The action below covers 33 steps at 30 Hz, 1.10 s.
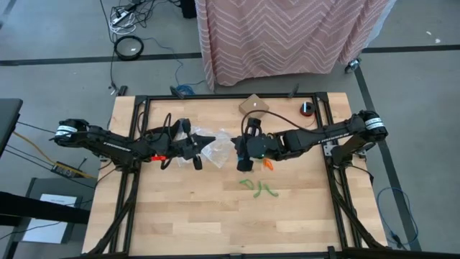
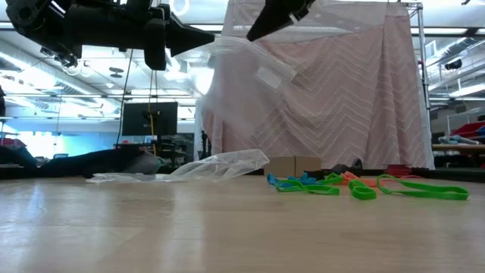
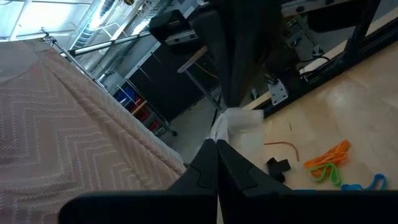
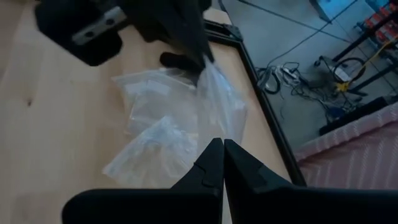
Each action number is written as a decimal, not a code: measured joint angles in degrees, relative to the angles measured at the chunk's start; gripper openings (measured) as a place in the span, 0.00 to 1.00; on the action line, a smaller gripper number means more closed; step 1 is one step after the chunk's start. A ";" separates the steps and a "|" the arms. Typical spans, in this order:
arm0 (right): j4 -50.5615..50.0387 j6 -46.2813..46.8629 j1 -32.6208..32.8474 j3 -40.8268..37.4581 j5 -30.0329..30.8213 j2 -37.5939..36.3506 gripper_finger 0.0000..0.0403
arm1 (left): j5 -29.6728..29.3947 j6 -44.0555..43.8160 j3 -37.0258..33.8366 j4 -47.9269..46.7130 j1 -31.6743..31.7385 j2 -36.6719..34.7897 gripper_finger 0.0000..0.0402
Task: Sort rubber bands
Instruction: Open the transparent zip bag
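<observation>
- Left gripper (image 1: 198, 152) hangs above the middle of the table, its fingers pinched tight on one edge of a clear bag (image 1: 214, 150); the low view shows that bag lifted well clear of the wood.
- Right gripper (image 1: 244, 153) faces it from the other side, jaws pressed together; the low view suggests it pinches the bag's opposite edge, so the two arms seem to hold the bag stretched between them, though that grip is not plain in every view.
- More bags (image 4: 152, 118) lie flat on the table under the raised one, toward the far edge.
- Bands (image 2: 303, 184) lie loose on the wood: an orange one (image 1: 269, 164) just beside the right gripper, green ones (image 1: 259, 188) a little nearer the front edge, blue ones (image 3: 364, 183) showing in the left wrist view beside the orange and green tangle (image 3: 328, 167).
- The bands look light, soft and floppy, and some overlap; they would likely drag a neighbour along if taken from the pile.
- Best hold, as a judgement: pinch a single strand where a loop lies free of the others, low against the wood, since the thin rubber offers little to grip.
- A small box (image 1: 253, 105) and a dark roll (image 1: 307, 108) sit at the far edge.
</observation>
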 joint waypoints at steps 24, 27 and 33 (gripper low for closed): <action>-5.81 1.18 -0.79 0.00 5.15 -0.07 0.00 | -0.81 0.10 0.00 -0.64 0.85 0.00 0.00; -5.49 2.08 -0.85 0.00 3.48 -0.07 0.00 | -0.81 0.04 0.00 -0.64 0.85 0.00 0.00; -4.48 2.09 -0.41 0.00 2.79 -0.04 0.00 | -0.44 -0.24 0.00 -0.62 0.85 0.00 0.00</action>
